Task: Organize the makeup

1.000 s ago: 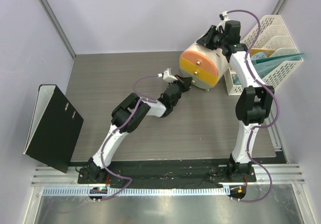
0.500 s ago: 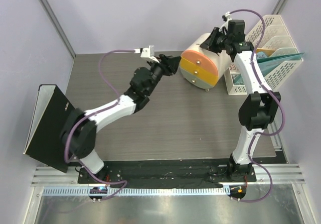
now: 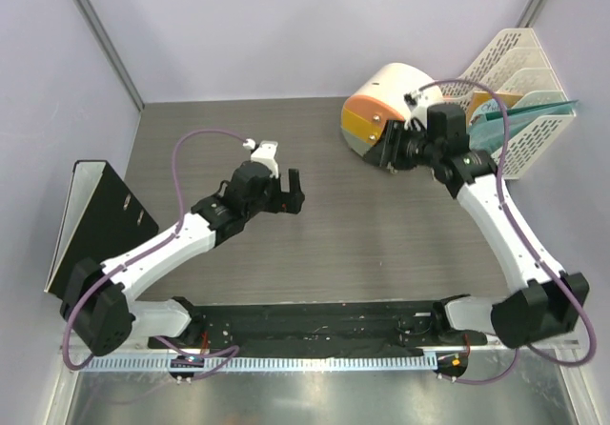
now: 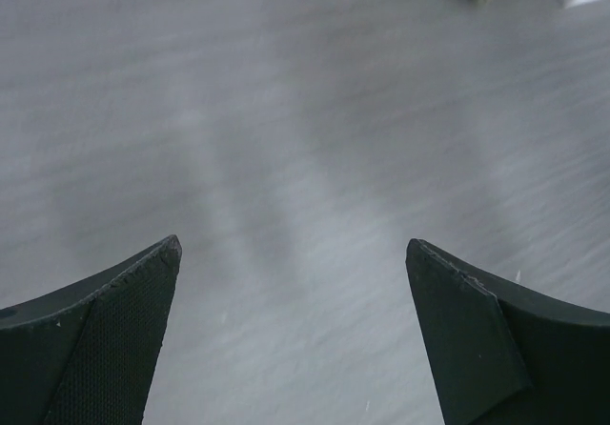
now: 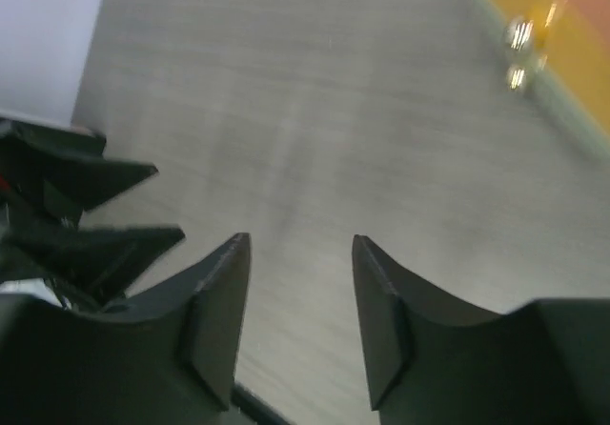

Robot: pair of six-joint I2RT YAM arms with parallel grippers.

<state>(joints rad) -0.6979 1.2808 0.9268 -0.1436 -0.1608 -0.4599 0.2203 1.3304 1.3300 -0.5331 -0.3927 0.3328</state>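
Your left pincer (image 4: 294,253) gapes wide and empty, well left of the drawer box (image 3: 381,101). Your right pincer (image 5: 300,244), part-open and empty, hangs just before its drawers (image 3: 358,126). No makeup shows. Swing carelessly and you could shove the box.

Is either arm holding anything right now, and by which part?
Nothing is held. The left end effector gapes open over the grey wood-grain table, and the right end effector is open and empty too.
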